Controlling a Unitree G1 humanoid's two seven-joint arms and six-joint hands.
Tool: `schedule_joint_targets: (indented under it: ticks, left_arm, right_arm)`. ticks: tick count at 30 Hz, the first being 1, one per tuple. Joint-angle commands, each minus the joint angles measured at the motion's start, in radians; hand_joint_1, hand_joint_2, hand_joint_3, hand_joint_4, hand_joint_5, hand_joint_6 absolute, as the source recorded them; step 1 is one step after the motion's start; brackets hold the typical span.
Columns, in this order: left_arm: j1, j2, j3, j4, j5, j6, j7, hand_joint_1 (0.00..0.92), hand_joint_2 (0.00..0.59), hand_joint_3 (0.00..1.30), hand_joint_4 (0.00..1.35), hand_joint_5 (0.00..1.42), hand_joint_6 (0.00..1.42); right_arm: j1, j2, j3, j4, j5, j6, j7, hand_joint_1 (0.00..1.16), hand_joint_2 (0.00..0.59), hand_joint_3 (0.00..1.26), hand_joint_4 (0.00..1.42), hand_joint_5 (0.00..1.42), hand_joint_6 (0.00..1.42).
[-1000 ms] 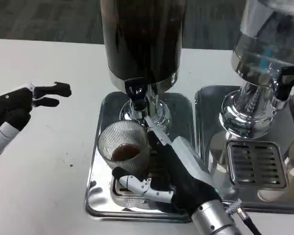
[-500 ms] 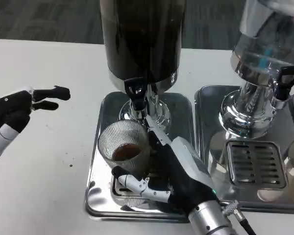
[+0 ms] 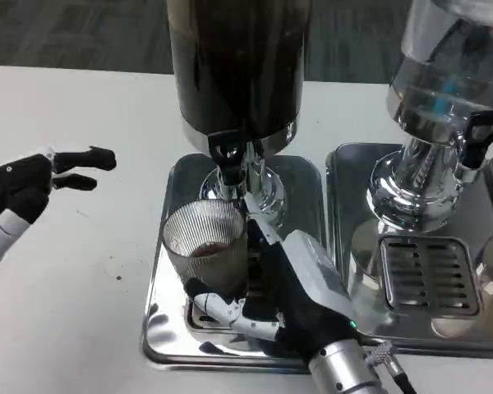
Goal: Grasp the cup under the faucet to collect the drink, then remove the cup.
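A ribbed clear glass cup (image 3: 205, 246) with a little dark drink in its bottom stands on the left metal drip tray (image 3: 168, 328), just in front of the black faucet tap (image 3: 227, 153) of the dark drink dispenser (image 3: 238, 66). My right hand (image 3: 292, 295) wraps the cup from its right side and front, thumb under its near side, and is closing on it. My left hand (image 3: 33, 180) hovers over the white table at the far left, fingers apart, holding nothing.
A second dispenser (image 3: 444, 98) with a clear tank and black tap stands at the right on its own tray with a slotted grille (image 3: 431, 275). Bare white table (image 3: 82, 271) lies left of the trays.
My right hand has drawn the cup slightly toward me and left, the cup now tilting a little. The left hand has stayed about where it was.
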Motion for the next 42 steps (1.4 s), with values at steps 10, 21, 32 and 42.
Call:
schedule_joint_targets:
  ticks: [10, 21, 32, 42]
  left_arm:
    - [0.024, 0.018, 0.011, -0.016, 0.007, 0.013, 0.014, 0.0, 0.157, 0.42, 0.28, 0.22, 0.38]
    - [0.03, 0.024, 0.017, -0.011, 0.011, 0.005, 0.025, 0.0, 0.161, 0.42, 0.28, 0.23, 0.38]
    - [0.034, 0.023, 0.017, -0.007, 0.013, 0.004, 0.028, 0.0, 0.162, 0.41, 0.28, 0.24, 0.39]
    - [0.025, 0.025, 0.014, 0.005, 0.014, 0.005, 0.024, 0.0, 0.16, 0.4, 0.28, 0.25, 0.39]
  right_arm:
    - [0.025, 0.023, 0.036, 0.008, -0.043, 0.03, -0.049, 0.59, 0.21, 0.17, 0.29, 0.5, 0.79]
    - [0.035, 0.039, 0.042, 0.022, -0.065, 0.028, -0.115, 0.6, 0.225, 0.25, 0.39, 0.62, 0.95]
    - [0.047, 0.04, 0.041, 0.04, -0.065, 0.013, -0.166, 0.63, 0.221, 0.32, 0.5, 0.73, 1.08]
    - [0.059, 0.04, 0.028, 0.063, -0.045, -0.045, -0.231, 0.64, 0.226, 0.37, 0.55, 0.8, 1.14]
